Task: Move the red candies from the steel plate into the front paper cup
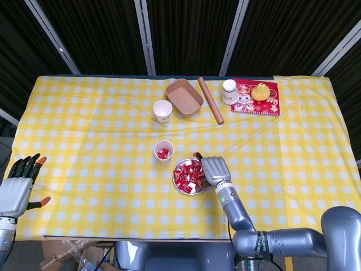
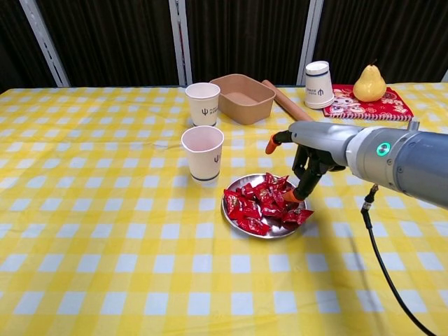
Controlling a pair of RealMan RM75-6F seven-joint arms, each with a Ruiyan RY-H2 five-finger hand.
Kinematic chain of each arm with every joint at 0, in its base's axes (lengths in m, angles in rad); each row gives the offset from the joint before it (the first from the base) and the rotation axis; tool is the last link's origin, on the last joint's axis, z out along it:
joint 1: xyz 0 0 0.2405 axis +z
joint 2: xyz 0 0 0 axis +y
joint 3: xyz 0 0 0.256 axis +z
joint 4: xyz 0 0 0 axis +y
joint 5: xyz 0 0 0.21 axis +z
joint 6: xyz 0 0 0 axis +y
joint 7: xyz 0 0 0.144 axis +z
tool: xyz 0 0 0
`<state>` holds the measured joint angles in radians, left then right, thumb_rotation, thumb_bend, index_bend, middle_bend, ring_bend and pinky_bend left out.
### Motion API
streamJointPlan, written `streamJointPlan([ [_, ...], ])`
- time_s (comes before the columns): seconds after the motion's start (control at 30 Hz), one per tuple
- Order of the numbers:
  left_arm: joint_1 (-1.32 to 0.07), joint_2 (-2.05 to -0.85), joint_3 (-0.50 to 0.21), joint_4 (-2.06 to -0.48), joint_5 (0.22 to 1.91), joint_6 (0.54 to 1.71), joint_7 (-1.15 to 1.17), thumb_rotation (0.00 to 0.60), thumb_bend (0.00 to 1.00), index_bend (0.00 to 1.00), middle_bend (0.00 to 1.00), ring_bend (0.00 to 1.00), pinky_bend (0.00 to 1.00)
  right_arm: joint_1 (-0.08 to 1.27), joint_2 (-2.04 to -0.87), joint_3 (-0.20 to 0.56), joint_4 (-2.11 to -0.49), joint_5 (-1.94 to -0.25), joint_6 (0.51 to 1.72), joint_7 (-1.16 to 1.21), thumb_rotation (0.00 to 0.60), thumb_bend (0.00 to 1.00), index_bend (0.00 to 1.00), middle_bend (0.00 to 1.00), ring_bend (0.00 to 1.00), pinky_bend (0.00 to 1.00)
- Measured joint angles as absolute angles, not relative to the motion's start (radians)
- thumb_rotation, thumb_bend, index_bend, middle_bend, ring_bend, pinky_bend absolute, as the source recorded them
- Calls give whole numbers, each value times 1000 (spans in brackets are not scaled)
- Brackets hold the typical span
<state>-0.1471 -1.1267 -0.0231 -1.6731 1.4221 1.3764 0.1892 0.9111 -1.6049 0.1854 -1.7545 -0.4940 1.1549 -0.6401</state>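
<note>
Right hand [image 2: 306, 159], fingers spread, dips onto the candies [image 2: 264, 204]: light, crinkly, slippery wrappers, best pinched mid-body.

I work in a staged test booth, not a home — black curtains [image 1: 186, 34] on metal poles [image 1: 145, 35] ring my counter [image 1: 84, 130], cardboard boxes [image 1: 67, 254] beneath it.

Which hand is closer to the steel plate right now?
Right. The right hand is over the steel plate's right side, fingertips down among the red candies. The left hand is off the table's front-left corner, far from it.
</note>
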Motion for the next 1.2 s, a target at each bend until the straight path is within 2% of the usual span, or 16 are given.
streamJointPlan([
  [0.9,-146,-1130,-27,-1676,1410,1376,197,600,0,4,0,0,0,858,-1664,166,-1663,-533,1091,-586,600,322,178,823,943,912],
  [1.2,-147,-1129,-28,-1677,1409,1374,195,600,0,5,0,0,0,847,-1685,165,-1635,-539,1073,-569,600,323,332,823,943,912],
])
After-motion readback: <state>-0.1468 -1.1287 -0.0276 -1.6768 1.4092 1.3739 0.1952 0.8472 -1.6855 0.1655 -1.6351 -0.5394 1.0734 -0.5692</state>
